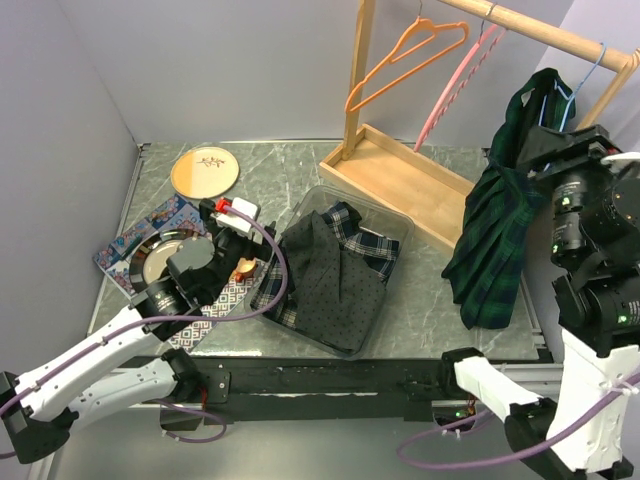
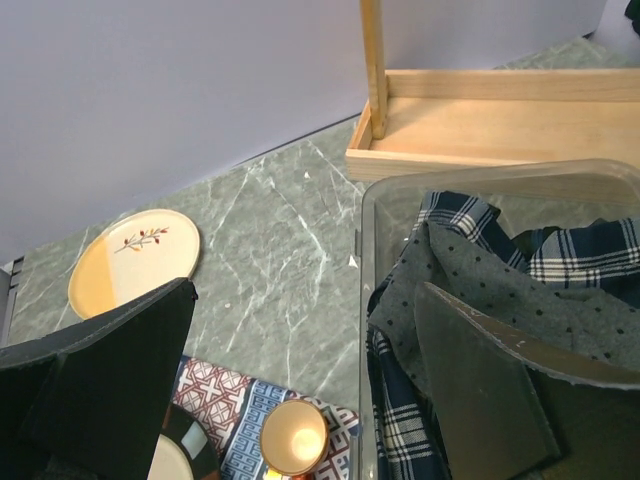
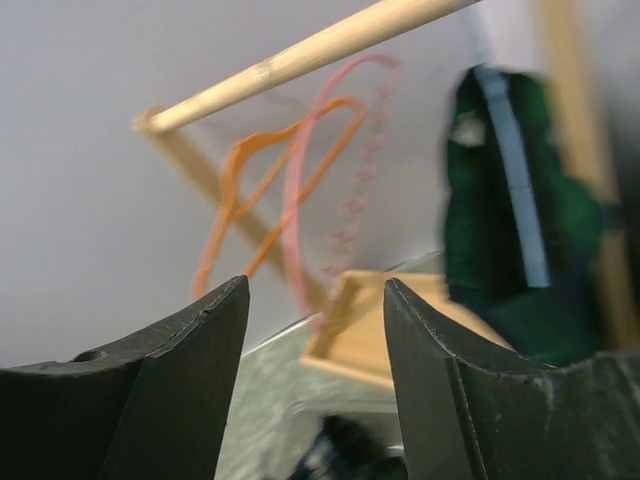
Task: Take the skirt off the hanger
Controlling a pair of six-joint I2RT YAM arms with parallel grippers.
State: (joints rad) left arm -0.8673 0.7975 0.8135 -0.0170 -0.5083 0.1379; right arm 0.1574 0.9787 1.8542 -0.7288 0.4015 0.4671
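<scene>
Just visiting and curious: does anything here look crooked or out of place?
The dark green plaid skirt hangs lopsided on the pale blue hanger at the right end of the wooden rail, bunched and drooping leftward.

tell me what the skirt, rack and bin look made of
Skirt: probably woven cloth, matte; plaid pattern, hangs in soft folds.
Rack: pale unpainted wood; tan colour, faint grain.
Bin: clear glossy plastic, it seems; clothes show through its walls.
</scene>
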